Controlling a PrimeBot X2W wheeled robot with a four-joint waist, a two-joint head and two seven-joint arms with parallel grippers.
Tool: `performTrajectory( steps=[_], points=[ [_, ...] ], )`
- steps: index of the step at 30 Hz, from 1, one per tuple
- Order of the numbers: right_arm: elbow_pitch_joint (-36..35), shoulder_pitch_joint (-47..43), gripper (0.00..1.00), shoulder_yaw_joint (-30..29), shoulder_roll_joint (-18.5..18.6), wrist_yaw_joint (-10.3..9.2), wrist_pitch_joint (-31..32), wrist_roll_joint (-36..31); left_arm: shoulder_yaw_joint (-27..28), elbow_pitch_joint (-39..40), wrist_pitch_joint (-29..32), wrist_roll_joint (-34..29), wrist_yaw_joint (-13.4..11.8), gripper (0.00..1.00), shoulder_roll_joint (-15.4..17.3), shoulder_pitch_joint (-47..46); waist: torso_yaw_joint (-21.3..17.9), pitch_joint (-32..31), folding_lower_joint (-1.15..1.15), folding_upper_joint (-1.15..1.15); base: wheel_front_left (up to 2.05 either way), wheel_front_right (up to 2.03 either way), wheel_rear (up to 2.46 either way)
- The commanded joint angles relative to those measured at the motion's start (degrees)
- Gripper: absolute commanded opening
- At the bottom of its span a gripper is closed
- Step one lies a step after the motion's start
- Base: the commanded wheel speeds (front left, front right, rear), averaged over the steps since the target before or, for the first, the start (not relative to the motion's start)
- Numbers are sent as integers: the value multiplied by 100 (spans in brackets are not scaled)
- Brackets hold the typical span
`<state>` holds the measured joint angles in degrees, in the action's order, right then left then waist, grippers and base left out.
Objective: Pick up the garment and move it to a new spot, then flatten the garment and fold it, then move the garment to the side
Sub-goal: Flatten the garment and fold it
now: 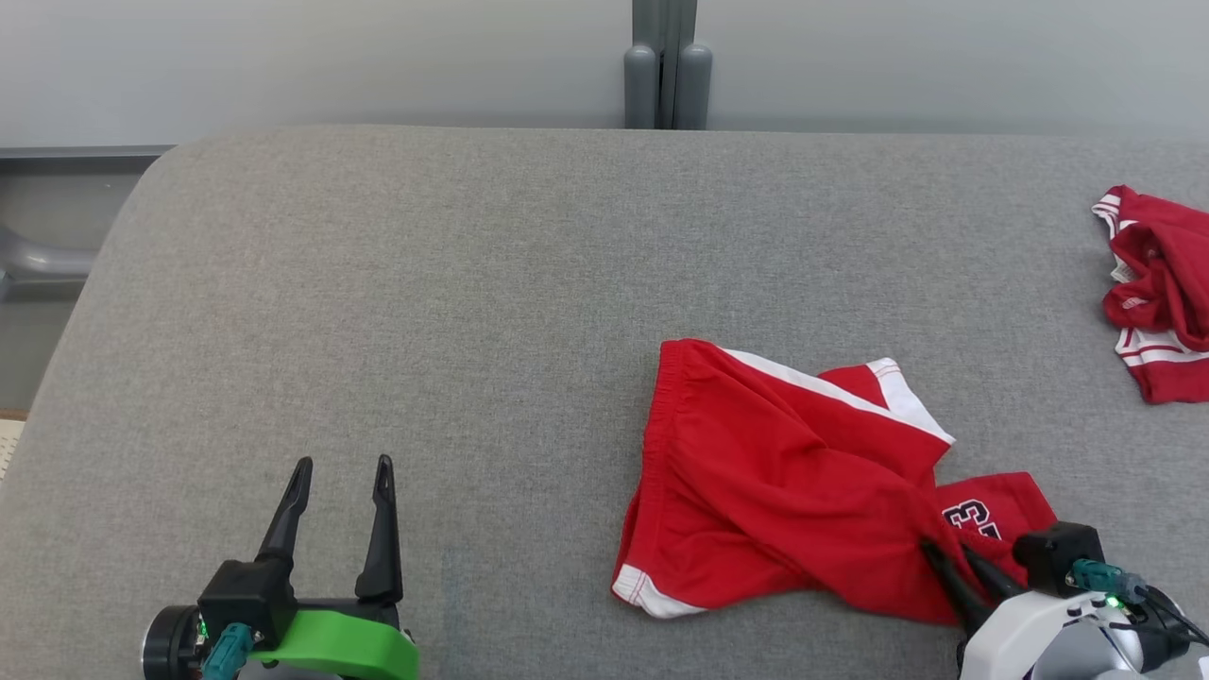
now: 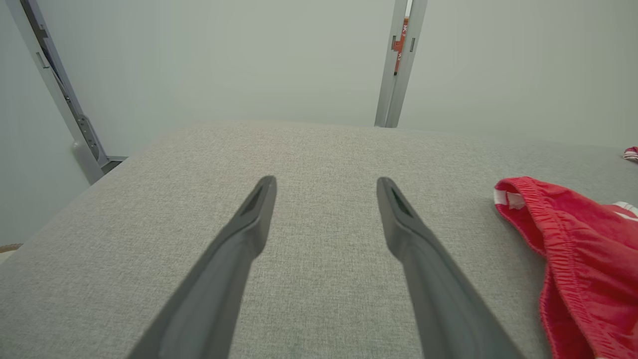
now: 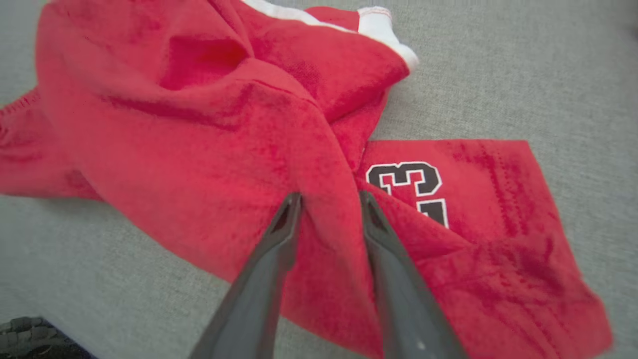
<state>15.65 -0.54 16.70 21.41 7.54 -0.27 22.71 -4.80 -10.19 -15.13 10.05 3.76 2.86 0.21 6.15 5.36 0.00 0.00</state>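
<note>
The garment (image 1: pixel 774 472) is a pair of red shorts with white trim and a black number patch, lying crumpled at the right front of the grey padded table (image 1: pixel 425 312). My right gripper (image 1: pixel 946 550) rests on its lower right part. In the right wrist view the right gripper (image 3: pixel 330 198) has its fingers partly apart, straddling a raised fold of the shorts (image 3: pixel 199 124) beside the number. My left gripper (image 1: pixel 343 463) stands wide open and empty over bare table at the front left, well left of the shorts. The left wrist view shows that gripper (image 2: pixel 326 182) with the waistband (image 2: pixel 583 249) off to its right.
A second red and white garment (image 1: pixel 1157 293) lies bunched at the table's far right edge. A grey post (image 1: pixel 666 66) stands behind the table's back edge against a pale wall. The table's rounded left corner drops off at the upper left.
</note>
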Motion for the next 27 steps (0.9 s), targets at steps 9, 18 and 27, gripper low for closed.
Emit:
performTrajectory(
  steps=[9, 18, 27],
  points=[
    [-106, 650, 0, 74, 277, -11, -440, 168, -29, 47, 3, 74, -77, 100, 9, -57, 28, 66, 0, 0, 0, 0, 0],
    [381, 2255, 0, 296, 493, -11, -309, 207, -152, 5, 3, 110, -65, 100, 9, -304, 254, 359, 0, 0, 0, 0, 0],
    [2100, 3532, 31, 717, 274, -11, -523, 426, -274, -53, 3, 195, -97, 100, 9, -435, 463, 512, 0, 0, 0, 0, 0]
  ],
)
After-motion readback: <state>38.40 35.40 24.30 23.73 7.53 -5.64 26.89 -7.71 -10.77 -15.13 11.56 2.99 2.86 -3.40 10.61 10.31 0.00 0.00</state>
